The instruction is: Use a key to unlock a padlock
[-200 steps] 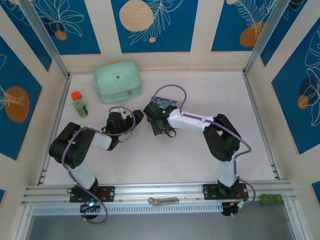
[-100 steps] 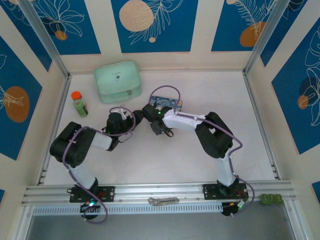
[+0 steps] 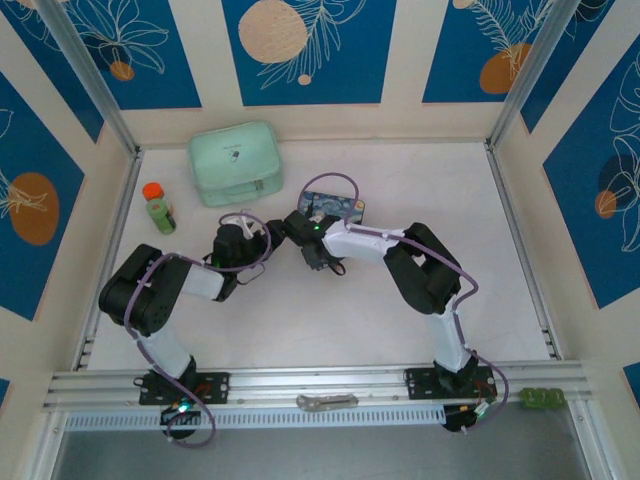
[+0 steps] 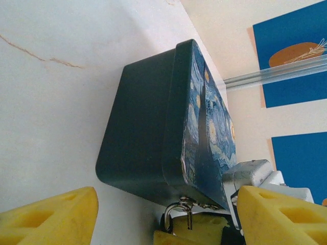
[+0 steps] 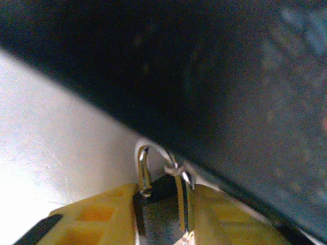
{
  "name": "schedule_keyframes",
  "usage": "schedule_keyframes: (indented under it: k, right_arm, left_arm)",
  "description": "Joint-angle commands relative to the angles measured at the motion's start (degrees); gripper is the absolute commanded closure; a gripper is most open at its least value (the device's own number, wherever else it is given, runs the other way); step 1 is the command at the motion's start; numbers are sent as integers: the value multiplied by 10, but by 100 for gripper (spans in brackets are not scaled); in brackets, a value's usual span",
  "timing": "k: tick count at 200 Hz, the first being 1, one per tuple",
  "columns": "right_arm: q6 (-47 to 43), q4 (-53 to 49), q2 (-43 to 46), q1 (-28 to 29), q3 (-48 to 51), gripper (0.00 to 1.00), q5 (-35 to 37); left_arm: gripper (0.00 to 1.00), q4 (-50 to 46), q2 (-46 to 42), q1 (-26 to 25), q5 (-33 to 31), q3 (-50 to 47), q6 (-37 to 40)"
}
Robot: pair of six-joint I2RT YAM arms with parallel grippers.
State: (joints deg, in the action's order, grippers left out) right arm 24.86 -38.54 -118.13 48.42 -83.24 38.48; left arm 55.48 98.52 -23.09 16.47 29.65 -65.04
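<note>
Rail: an aluminium rail runs along the near edge of the tabletop (image 3: 400,330), on the near side of the tin (image 3: 333,207). One flat grey metal tool (image 3: 326,401) lies on it.
Arms: two. Both reach away from the rail and meet just left of the tin.
Left gripper: the left gripper (image 4: 166,204) has its yellow fingers (image 4: 48,218) spread wide and holds nothing. It faces the tin's dark side wall.
Right gripper: the right gripper (image 5: 163,204) has its yellow pads clamped on the body of the padlock (image 5: 159,217).
Padlock: one, right at the tin's near lower edge. Its long axis runs from the gripper toward the tin, with the silvery shackle (image 5: 143,168) pointing at the tin. The top of the shackle lies against the tin's edge or a hair off it; I cannot tell which. I also cannot tell whether the shackle is latched.
Tin: one dark blue rectangular tin. It lies flat on the tabletop, with the swirling night-sky painting on its lid.
Beyond the tin: one mint-green zip case (image 3: 236,163) sits to the tin's far left. One small green bottle (image 3: 157,207) with an orange cap stands upright, well to the tin's left.
Surface: the tabletop is white and matte. A thin brownish line (image 4: 41,51) crosses it beside the tin.
Room: cream walls carry blue panels painted with orange discs and white leaves. Aluminium posts stand at the far corners.
</note>
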Motion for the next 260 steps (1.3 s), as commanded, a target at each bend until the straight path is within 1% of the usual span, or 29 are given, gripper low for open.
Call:
schedule_keyframes:
  k: [1, 17, 63, 107, 127, 143, 167, 185, 221, 246, 260]
  right_arm:
    - [7, 8, -4, 5, 2, 77, 20]
    - [2, 11, -4, 6, 3, 82, 27]
    - [-5, 19, 4, 7, 11, 89, 25]
    - [-46, 66, 27, -5, 42, 96, -19]
    - [-82, 94, 41, -15, 60, 96, -46]
    - [-116, 118, 51, -25, 75, 96, -72]
    - [-156, 138, 60, -33, 84, 97, -93]
    - [-182, 154, 63, -36, 93, 97, -108]
    - [-216, 194, 67, -41, 113, 100, -123]
    - [-228, 222, 78, -50, 129, 100, -146]
    - [-239, 242, 87, -53, 139, 100, -152]
  left_arm:
    - [28, 1, -11, 2, 9, 11, 12]
    - [28, 1, -11, 2, 10, 11, 12]
    - [28, 1, -6, 2, 18, 21, 25]
    - [28, -65, 21, 1, 42, 105, 84]
    - [28, -101, 49, -1, 54, 157, 118]
    - [28, -137, 69, 0, 51, 188, 143]
    - [28, -182, 81, 0, 27, 206, 175]
    - [29, -191, 93, 0, 29, 214, 180]
    - [37, -173, 123, -1, 48, 216, 165]
    - [47, -165, 131, -3, 58, 214, 161]
    - [51, -164, 133, -5, 62, 213, 160]
